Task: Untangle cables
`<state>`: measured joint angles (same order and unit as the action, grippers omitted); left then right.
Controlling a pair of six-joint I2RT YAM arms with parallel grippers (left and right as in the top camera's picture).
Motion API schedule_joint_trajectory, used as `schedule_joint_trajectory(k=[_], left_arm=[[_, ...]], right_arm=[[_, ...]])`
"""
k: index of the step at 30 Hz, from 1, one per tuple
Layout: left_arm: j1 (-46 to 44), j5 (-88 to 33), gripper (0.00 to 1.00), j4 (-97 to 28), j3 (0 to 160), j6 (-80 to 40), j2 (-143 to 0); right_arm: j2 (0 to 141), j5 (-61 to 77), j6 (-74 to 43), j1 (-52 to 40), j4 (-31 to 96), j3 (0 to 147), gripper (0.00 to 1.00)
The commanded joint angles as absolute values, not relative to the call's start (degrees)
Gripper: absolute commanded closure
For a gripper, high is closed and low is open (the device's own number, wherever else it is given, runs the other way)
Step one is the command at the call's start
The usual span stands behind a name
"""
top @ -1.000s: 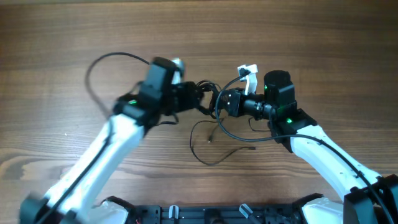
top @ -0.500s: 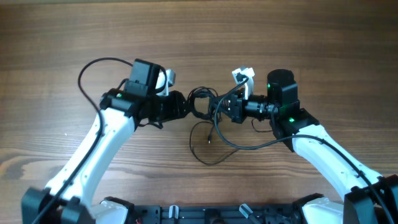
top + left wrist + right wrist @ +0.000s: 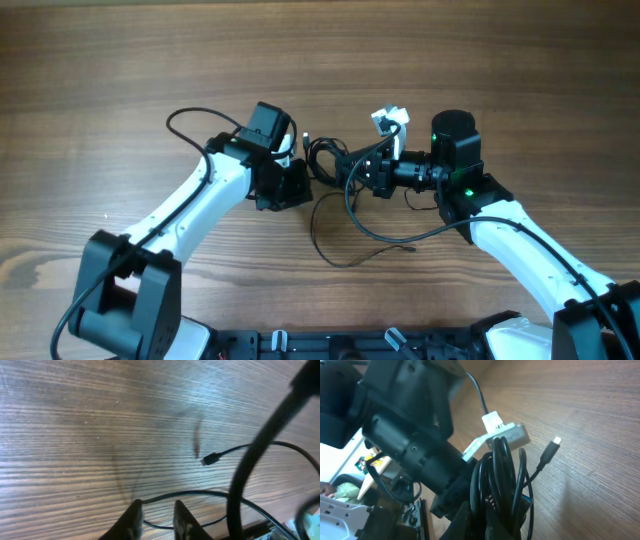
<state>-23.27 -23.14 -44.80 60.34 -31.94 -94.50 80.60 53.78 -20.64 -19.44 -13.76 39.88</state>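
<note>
The cables (image 3: 325,157) hang as a small knotted bundle of thin black cords between the two arms. My right gripper (image 3: 354,171) is shut on that bundle (image 3: 500,475), and one silvery plug end (image 3: 555,440) sticks up at the bundle's left. A loose loop (image 3: 335,240) trails on the wood toward the near edge. My left gripper (image 3: 297,187) sits just left of the bundle, low over the table. In the left wrist view its fingers (image 3: 134,519) stand a little apart, and a thin cord (image 3: 200,494) runs across the gap without being pinched. Another plug end (image 3: 209,459) lies on the wood ahead.
A black cord of the held bundle, close to the lens, crosses the left wrist view on the right. The left arm's black body (image 3: 405,425) and its white bracket (image 3: 502,435) fill the upper left of the right wrist view. Bare wooden table (image 3: 120,60) lies all around.
The left arm has swung in and turned, bringing its gripper down beside the bundle's left side, and its jaws have narrowed. The right arm and its hold are unchanged.
</note>
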Motion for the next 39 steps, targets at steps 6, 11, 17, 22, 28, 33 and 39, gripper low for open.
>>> schedule_joint_trajectory(k=[6, 11, 17, 22, 28, 33, 39], left_arm=[[-12.27, -25.36, 0.73, -49.25, 60.40, -23.24, -88.71], [-7.60, -40.93, 0.47, -48.31, 60.40, 8.91, -76.93], [-11.40, -47.18, 0.38, -47.35, 59.90, 22.96, -77.82], [-12.93, -55.22, 0.24, -47.79, 59.90, 28.53, -80.05], [-12.91, -48.97, 0.21, -48.90, 59.90, 29.58, -80.07], [-15.03, -54.63, 0.27, -51.79, 59.90, 32.93, -80.07], [-17.98, -49.36, 0.92, -52.16, 59.90, 34.02, -80.68]], right_arm=[[80.79, 53.60, -19.49, -19.31, -12.12, 40.49, 0.96], [80.79, 57.93, -19.40, -19.29, -5.96, 40.49, 0.96], [80.79, 68.75, -14.94, -19.31, -7.01, 40.49, 0.95], [80.79, 77.89, -10.46, -19.29, -7.09, 40.49, 0.95], [80.79, 80.73, -10.46, -19.29, -7.25, 40.49, 0.95], [80.79, 80.68, -10.50, -19.25, -7.68, 40.49, 0.95], [80.79, 81.10, -10.68, -19.25, -7.68, 40.49, 0.92]])
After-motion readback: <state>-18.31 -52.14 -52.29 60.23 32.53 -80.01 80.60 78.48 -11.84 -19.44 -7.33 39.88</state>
